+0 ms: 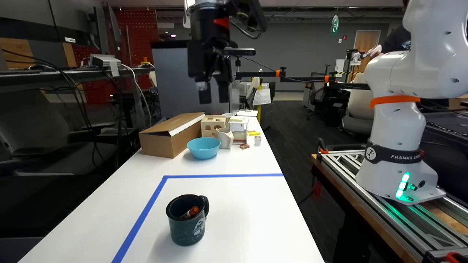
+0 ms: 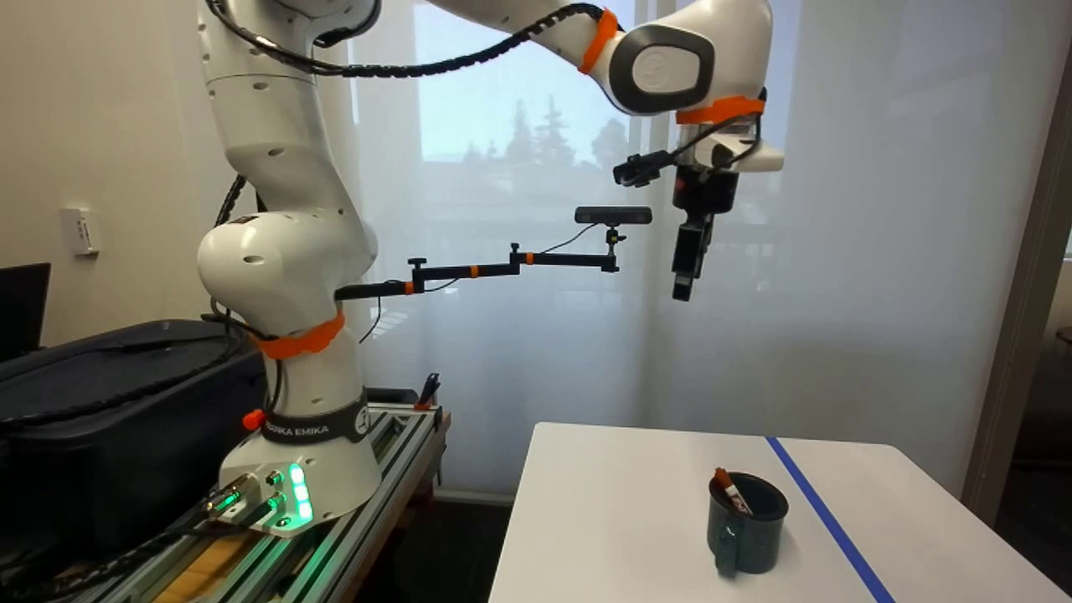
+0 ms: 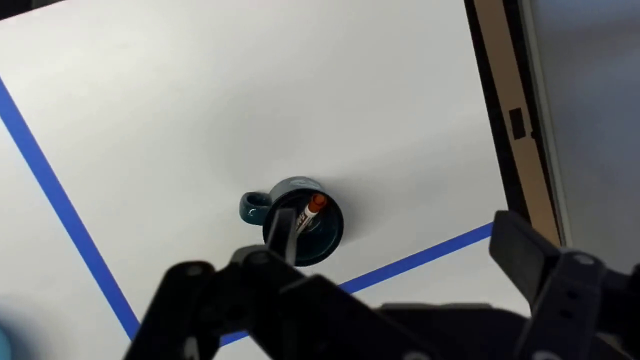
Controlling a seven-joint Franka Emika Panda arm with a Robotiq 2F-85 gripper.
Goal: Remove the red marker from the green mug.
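Currently, the red marker is contained in the green mug, leaned diagonally with its cap end raised close to the rim; removal is therefore judged not yet performed. A slanted rest is presumably imposed because the marker is much narrower than the opening, and a graspable end is thereby presented from above. The gripper is suspended well above the white table, directed downward, with its jaws spread apart and nothing grasped; in the wrist view, ample separation is seen between the fingers, so the cap should be admitted once alignment is made. The mug is stood upright inside the corner formed by blue tape, by which a work area is presumably marked. Beyond the tape, a light blue bowl, a cardboard box and a wooden shape-sorter cube are placed, probably to keep the approach unobstructed. The cylindrical mug is finished in glossy, speckled dark green, with a looped handle and a pale printed emblem; whether enamelled metal or ceramic is used cannot be determined. A smooth orange-red cap is fitted to the marker's white, lettered barrel. The bowl is round and shallow; the box is made of plain brown board.
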